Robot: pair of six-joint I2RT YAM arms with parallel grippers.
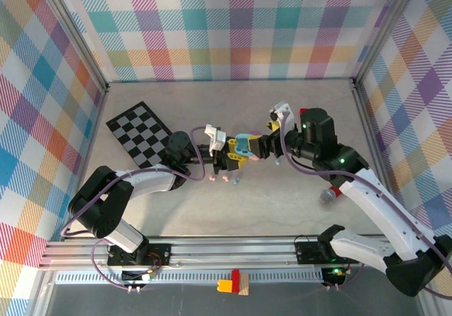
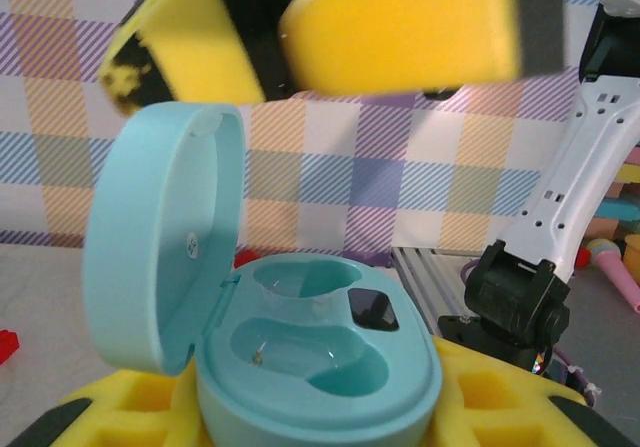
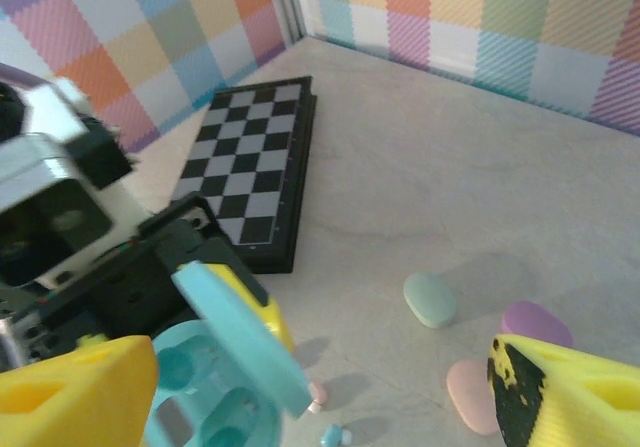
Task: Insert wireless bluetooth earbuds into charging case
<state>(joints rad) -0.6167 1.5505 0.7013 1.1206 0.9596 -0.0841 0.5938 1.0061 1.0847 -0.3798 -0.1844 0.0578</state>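
Left claw (image 1: 233, 158): yellow foam pads clenched on the base of the open, pale-teal, pebble-shaped plastic charging case (image 2: 320, 367). Its lid stands upright on the hinge, and both wells look empty to me.

Right claw (image 2: 275, 37): released, jaws spread wide just above the case, nothing visible between them.

On the table (image 1: 282, 210), between its middle and near edge, lie tiny pastel plastic buds. I see a pink earbud (image 3: 316, 395) and a light-blue earbud (image 3: 335, 434) close together, apart from the case.

Judgement: each bud is very light, hard and smooth, so it is likely to squirt from the pads. I would pinch gently across the rounded body with the pad tips, coming straight down.
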